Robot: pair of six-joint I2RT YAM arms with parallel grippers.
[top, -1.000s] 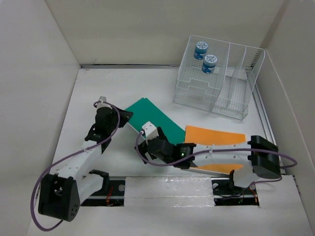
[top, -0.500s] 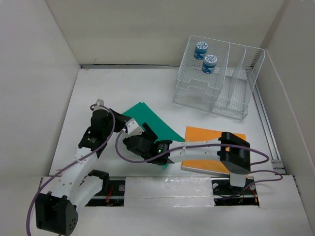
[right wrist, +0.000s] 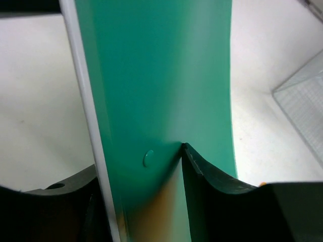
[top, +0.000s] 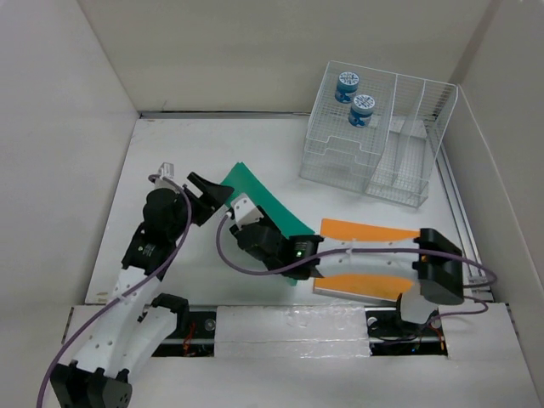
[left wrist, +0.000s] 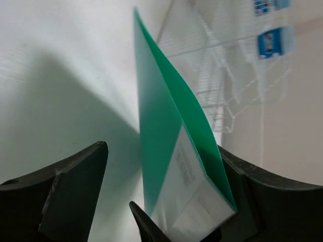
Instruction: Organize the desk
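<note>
My right gripper (right wrist: 136, 169) is clamped on the green folder (top: 263, 200). The folder stands tilted on edge over the middle of the desk (top: 212, 144), which spans the floor between the walls. My right arm hides part of the folder's near side. My left gripper (top: 210, 190) holds its jaws apart around the folder's left corner; contact cannot be made out. An orange sheet (top: 365, 229) near the right edge is partly covered.

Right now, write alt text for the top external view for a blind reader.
A green folder stands tilted up off the desk, the open left gripper at its corner and the right gripper around its edge. An orange folder lies nearby; a wire organizer holds two blue-lidded jars.
</note>
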